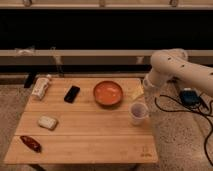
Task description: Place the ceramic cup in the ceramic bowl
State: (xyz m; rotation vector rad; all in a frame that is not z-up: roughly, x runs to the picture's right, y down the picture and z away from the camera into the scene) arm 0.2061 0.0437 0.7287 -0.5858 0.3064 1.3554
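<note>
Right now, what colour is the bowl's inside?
The ceramic bowl is orange-red inside, rim darker brown; camera view. The gripper is near the ceramic cup.

Matt wood table; tool above cup

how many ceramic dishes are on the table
2. The ceramic bowl sits at the middle back of the table; the ceramic cup stands to its right, near the table's right edge. The claw hangs just behind the cup. None looks hidden.

A wooden table stood on a speckled floor. Dark panels and a pale ledge ran along twelve o'clock.
</note>
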